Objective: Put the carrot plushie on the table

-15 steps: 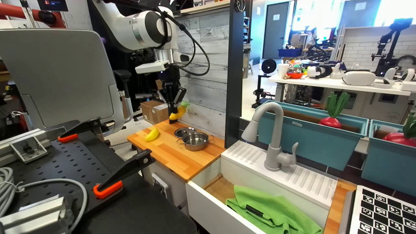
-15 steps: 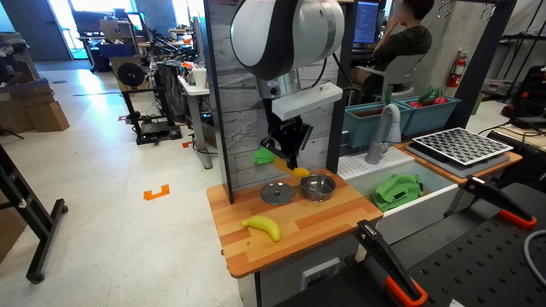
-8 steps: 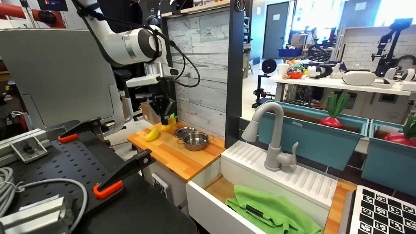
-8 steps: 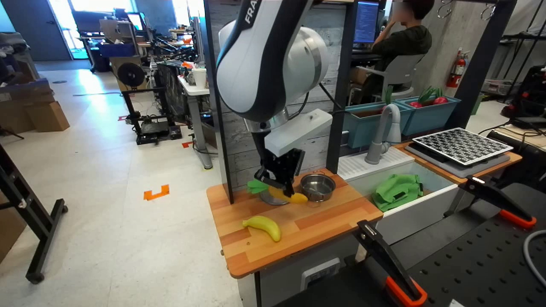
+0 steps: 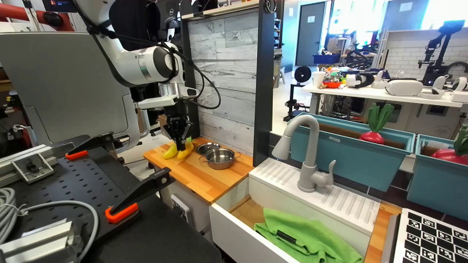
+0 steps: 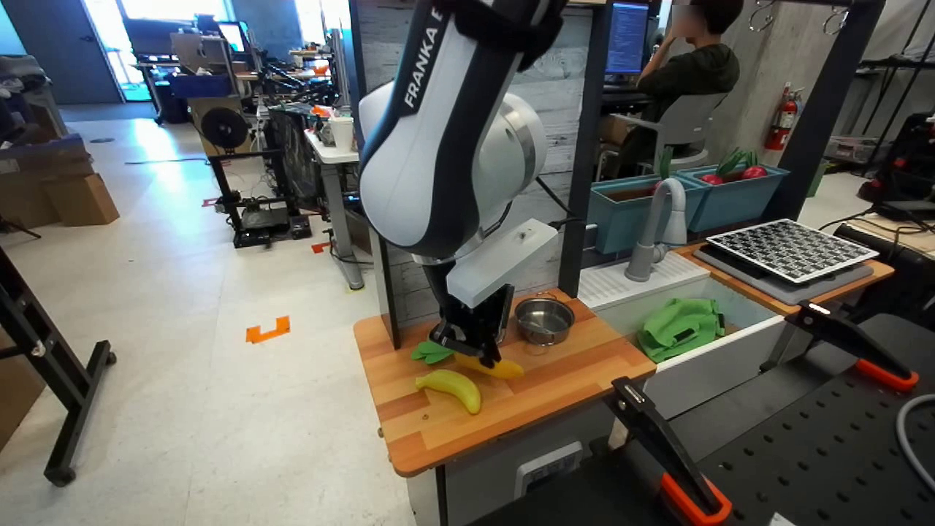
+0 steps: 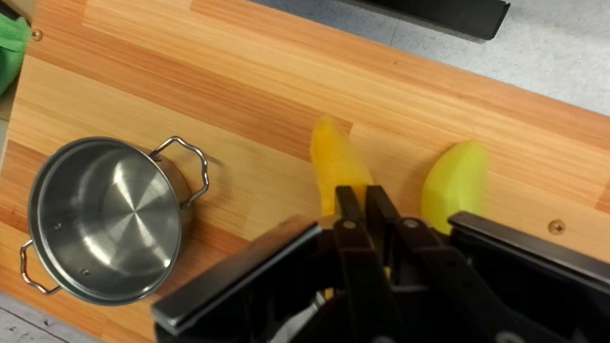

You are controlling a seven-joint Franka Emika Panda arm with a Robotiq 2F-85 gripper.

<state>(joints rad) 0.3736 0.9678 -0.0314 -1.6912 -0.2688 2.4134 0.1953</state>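
Note:
The carrot plushie, an orange-yellow toy with green leaves, shows in both exterior views [image 5: 186, 150] [image 6: 505, 369]. Its orange body also shows in the wrist view [image 7: 333, 155], with the leafy end hidden behind the gripper. My gripper [image 5: 181, 148] is shut on its middle, fingers pointing down; it also shows in an exterior view [image 6: 486, 358] and the wrist view [image 7: 358, 190]. The plushie is at or just above the wooden table [image 5: 199, 179], which also shows in the other views [image 6: 526, 391] [image 7: 257, 95]. I cannot tell whether it touches the wood.
A yellow banana toy [image 6: 451, 387] lies close beside the plushie, also in the wrist view [image 7: 452, 186]. A metal pot [image 7: 105, 221] and its lid [image 5: 207, 147] stand toward the back panel. The white sink with the grey faucet [image 5: 310, 160] adjoins the table.
The arm has come down with the carrot plushie held, from above the back of the table to table level, nearer the banana. The banana and pot have not moved.

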